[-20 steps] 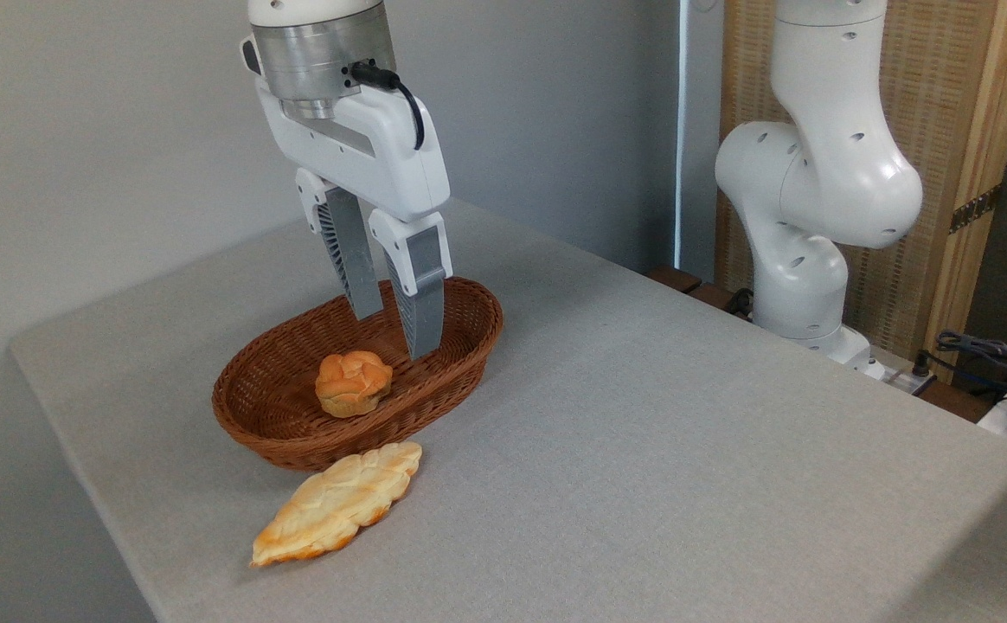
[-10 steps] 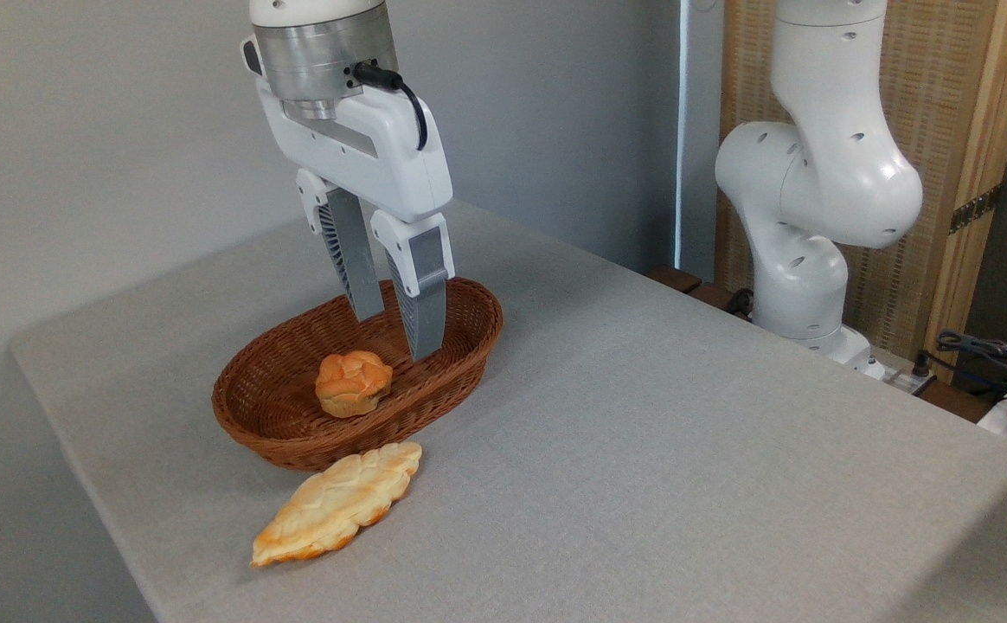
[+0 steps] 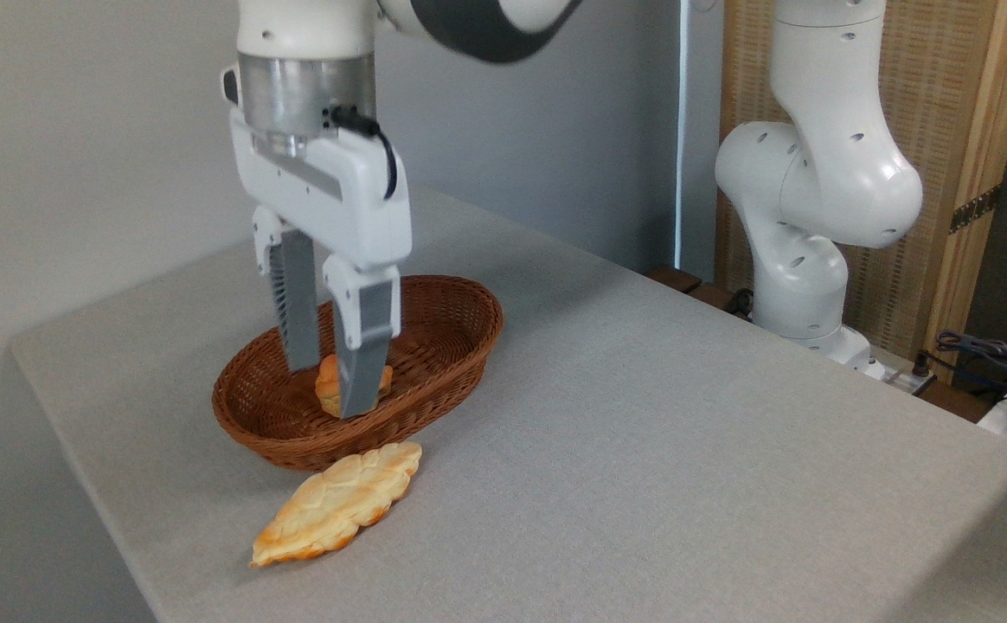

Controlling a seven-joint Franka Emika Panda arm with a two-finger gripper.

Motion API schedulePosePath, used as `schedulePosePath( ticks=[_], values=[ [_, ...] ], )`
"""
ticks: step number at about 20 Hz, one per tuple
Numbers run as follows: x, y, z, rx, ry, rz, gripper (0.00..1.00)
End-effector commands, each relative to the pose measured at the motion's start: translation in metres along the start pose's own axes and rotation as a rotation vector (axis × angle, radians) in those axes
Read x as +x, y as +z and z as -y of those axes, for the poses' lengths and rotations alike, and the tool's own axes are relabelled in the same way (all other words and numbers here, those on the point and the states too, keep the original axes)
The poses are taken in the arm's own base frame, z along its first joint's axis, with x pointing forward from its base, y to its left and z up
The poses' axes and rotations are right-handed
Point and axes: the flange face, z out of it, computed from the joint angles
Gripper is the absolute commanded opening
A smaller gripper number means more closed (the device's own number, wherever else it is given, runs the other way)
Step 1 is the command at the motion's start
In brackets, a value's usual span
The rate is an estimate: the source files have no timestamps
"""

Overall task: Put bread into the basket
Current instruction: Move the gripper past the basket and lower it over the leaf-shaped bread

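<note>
The bread (image 3: 337, 504), lower left on the worktop (image 3: 642, 433), looks light, flat and crumbly, best pinched across its middle by the widely parted, empty tool (image 3: 330, 389).

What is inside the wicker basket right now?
A small round bun sits in the wicker basket, largely covered by the fingers of the open gripper in front of it. The leaf-shaped bread lies outside on the table, by the basket's near rim.

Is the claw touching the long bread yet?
Apart. The fixed camera shows the claw up over the basket, while the bread lies alone on the table.
</note>
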Motion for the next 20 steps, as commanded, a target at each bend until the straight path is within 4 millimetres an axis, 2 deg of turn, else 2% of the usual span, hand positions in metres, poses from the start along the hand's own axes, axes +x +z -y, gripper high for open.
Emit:
schedulePosePath(
  ticks=[1, 4, 9, 13, 17, 20],
  values=[
    [-0.007, 0.038, -0.003, 0.029, -0.020, -0.048, 1.00],
    [0.000, 0.079, 0.001, -0.037, -0.219, -0.108, 1.00],
    [0.006, 0.120, 0.005, -0.061, -0.433, -0.099, 1.00],
    [0.016, 0.158, -0.008, -0.077, -0.431, -0.055, 1.00],
    [0.023, 0.183, -0.019, -0.093, -0.414, -0.022, 1.00],
    [0.025, 0.191, -0.022, -0.098, -0.407, -0.015, 1.00]
  ],
)
